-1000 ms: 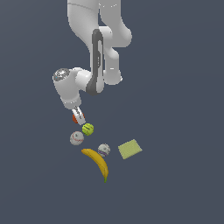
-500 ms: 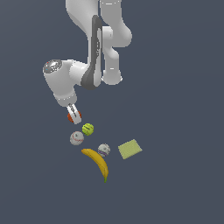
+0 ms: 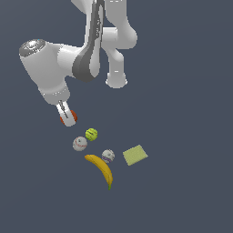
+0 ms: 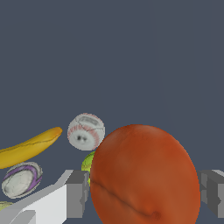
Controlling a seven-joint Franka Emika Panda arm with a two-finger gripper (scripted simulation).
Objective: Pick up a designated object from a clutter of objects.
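Observation:
My gripper (image 3: pixel 68 118) is shut on the reddish-orange ball (image 3: pixel 73 117) and holds it above the floor, up and to the exterior view's left of the clutter. In the wrist view the ball (image 4: pixel 144 175) fills the space between my two fingers (image 4: pixel 76 192). Below lie the yellow-green ball (image 3: pixel 91 134), a baseball, another whitish ball (image 3: pixel 79 144) (image 3: pixel 108 156), a yellow banana (image 3: pixel 102 169) and a flat pale-green pad (image 3: pixel 135 154). The wrist view also shows one baseball (image 4: pixel 86 131), the banana (image 4: pixel 28 146) and the other whitish ball (image 4: pixel 22 179).
The arm's white base (image 3: pixel 116 79) stands behind the clutter. The floor around is plain dark grey.
My gripper has risen and moved to the exterior view's left with the reddish-orange ball in it, away from the clutter. The other objects have not moved.

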